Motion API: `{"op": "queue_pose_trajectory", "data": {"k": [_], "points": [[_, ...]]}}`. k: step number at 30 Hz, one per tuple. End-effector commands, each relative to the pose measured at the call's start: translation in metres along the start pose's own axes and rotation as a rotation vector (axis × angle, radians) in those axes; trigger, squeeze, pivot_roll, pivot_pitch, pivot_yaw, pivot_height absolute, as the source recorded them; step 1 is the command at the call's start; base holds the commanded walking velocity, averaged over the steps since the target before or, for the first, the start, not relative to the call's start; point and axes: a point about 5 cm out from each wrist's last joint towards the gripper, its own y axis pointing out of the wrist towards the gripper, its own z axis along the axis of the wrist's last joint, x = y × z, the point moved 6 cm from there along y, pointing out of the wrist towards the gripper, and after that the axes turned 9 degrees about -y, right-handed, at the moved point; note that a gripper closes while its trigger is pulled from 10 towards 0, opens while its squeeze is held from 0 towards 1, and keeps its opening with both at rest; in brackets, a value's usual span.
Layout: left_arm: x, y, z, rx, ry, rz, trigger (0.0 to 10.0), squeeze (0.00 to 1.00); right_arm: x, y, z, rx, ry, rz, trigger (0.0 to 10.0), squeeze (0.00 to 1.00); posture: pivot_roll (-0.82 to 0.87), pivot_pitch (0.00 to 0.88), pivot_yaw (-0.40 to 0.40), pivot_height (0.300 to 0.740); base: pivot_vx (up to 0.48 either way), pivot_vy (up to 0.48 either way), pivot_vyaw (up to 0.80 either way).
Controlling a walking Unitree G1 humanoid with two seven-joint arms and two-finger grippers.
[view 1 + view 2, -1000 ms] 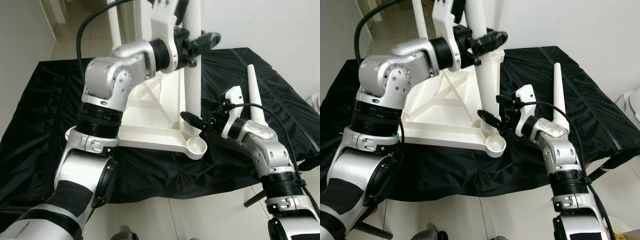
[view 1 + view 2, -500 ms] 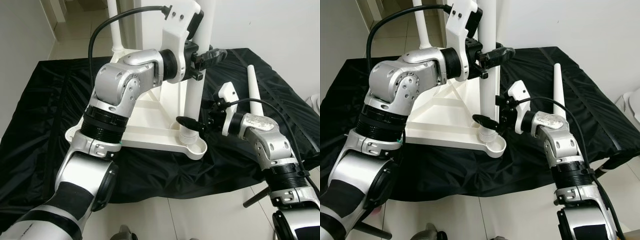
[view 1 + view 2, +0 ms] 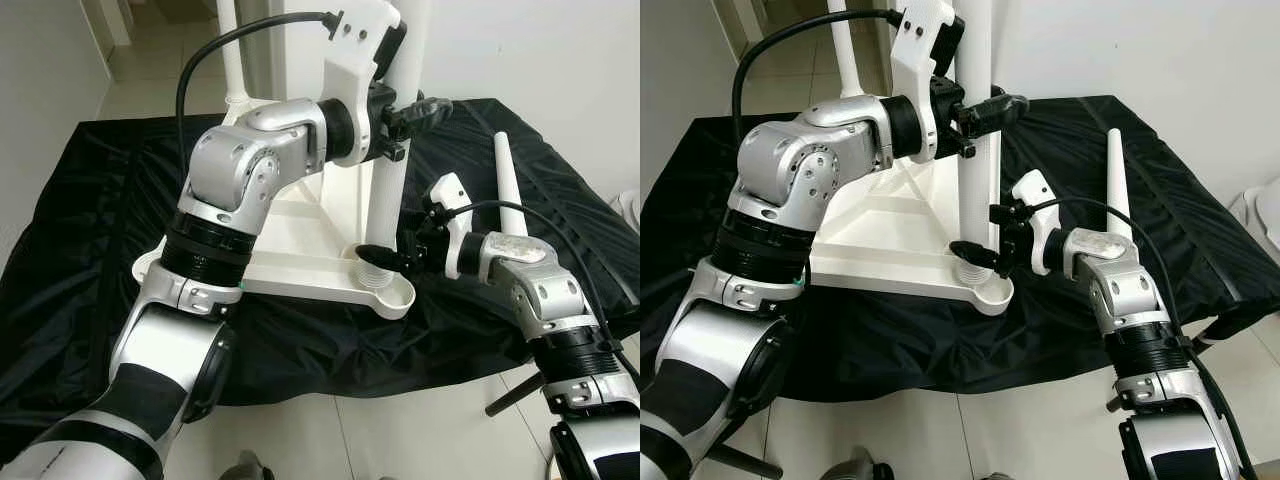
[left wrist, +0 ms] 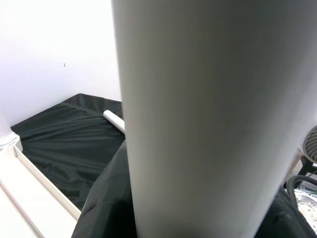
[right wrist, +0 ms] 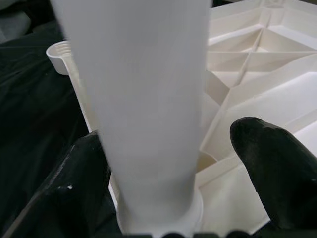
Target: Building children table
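Note:
The white tabletop [image 3: 290, 265] lies upside down on a black cloth [image 3: 80, 250]. A white leg [image 3: 392, 170] is held upright at the near right corner socket [image 3: 385, 285]. My left gripper [image 3: 410, 105] is shut on this leg at mid height. My right gripper [image 3: 385, 258] is down at the leg's base, open, with its fingers [image 5: 272, 153] on either side of the leg [image 5: 143, 99] and a gap on one side. A second leg [image 3: 507, 185] lies loose on the cloth to the right. Another leg [image 3: 232, 60] stands at the far corner.
The cloth covers a table on a tiled floor beside a white wall [image 3: 540, 50]. A dark rod [image 3: 512, 394] pokes out from under the cloth at the near right. A white object [image 3: 630, 205] sits at the right edge.
The left arm has brought the leg from tilted and lifted to upright over the corner socket. The right gripper has moved slightly lower at the leg's base.

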Motion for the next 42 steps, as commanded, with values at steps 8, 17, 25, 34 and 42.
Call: {"op": "queue_pose_trajectory", "data": {"k": [8,17,25,34,42], "points": [[0.022,0.005,0.008,0.008,0.029,-0.077,10.0,0.0,0.001,0.011,0.002,-0.004,-0.005,-0.002,10.0,0.0,-0.1,0.0,-0.004,0.74,0.0,0.0,0.0],[0.028,0.009,0.012,0.016,0.036,-0.093,10.0,0.0,0.0,0.021,0.004,0.01,0.01,0.004,9.2,0.0,-0.09,0.0,-0.009,0.74,0.0,0.0,0.0],[0.029,0.009,0.015,0.024,0.041,-0.091,10.0,0.0,0.002,0.023,0.004,0.021,0.019,-0.007,0.0,0.0,-0.09,0.0,-0.01,0.74,0.0,0.0,0.0],[0.026,0.009,0.017,0.03,0.052,-0.078,10.0,0.0,0.005,0.024,0.007,0.042,0.036,-0.02,0.0,0.0,-0.09,0.001,-0.007,0.74,0.0,0.0,0.0],[0.018,0.007,0.023,0.073,0.041,-0.058,10.0,1.0,0.012,0.022,0.014,0.08,0.051,-0.066,0.4,0.0,-0.09,0.006,0.001,0.74,0.0,0.0,0.0]]}}
